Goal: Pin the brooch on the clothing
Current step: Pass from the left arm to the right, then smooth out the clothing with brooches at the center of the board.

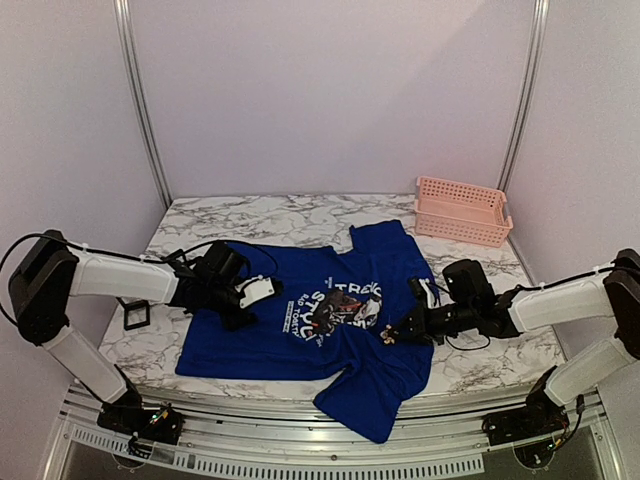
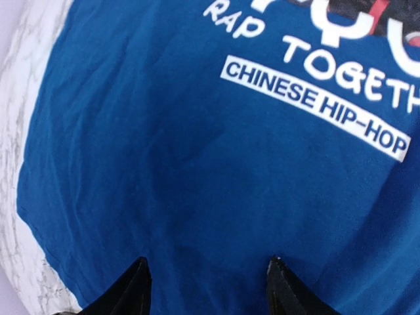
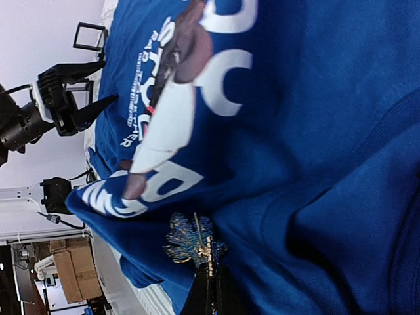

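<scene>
The clothing (image 1: pixel 290 335), a royal-blue T-shirt with white lettering round a dark picture, lies spread on the marble table. My left gripper (image 1: pixel 252 293) hovers over its left half. In the left wrist view that gripper (image 2: pixel 207 262) is open, with only flat blue cloth (image 2: pixel 164 164) between its black fingertips (image 2: pixel 141 266). My right gripper (image 1: pixel 397 332) is at the print's right edge. It (image 3: pixel 211 268) is shut on the brooch (image 3: pixel 189 239), a blue and gold leaf shape whose thin pin points up against a raised fold of the shirt (image 3: pixel 315 131).
A pink slotted basket (image 1: pixel 462 210) stands at the back right. A small black frame (image 1: pixel 136 315) lies on the table (image 1: pixel 200 225) at the left. One shirt sleeve (image 1: pixel 370 410) hangs over the front edge. Light walls close in three sides.
</scene>
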Motion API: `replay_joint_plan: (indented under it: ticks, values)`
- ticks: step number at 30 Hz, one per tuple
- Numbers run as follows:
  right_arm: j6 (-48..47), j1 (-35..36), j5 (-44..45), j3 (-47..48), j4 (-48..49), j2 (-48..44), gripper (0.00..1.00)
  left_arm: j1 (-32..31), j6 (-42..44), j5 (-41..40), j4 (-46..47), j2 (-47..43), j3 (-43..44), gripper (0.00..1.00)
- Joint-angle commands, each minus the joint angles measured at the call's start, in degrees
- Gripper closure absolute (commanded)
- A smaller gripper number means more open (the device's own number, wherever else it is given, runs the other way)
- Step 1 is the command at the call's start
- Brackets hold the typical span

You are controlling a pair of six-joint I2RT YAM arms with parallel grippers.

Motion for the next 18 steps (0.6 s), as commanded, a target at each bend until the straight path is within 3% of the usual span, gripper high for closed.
replay_joint_plan:
  ticks: [1,11,18]
  values:
    - [1.42,-1.78,3.38,-2.09,0.64,2.53,1.0,3.47,9.84,-2.9,2.38,-0.43,-6.43,0.4]
    - [-1.17,-9.55,5.54,-2.97,-5.22,5.64,1.0,10.59,13.02,-8.31,1.77,-3.9,-10.81,0.43]
    - [-9.3,-15.08,5.28,1.87,-10.52,8.8,1.0,13.88,14.88,-6.07,1.32,-5.28,-11.54,0.42]
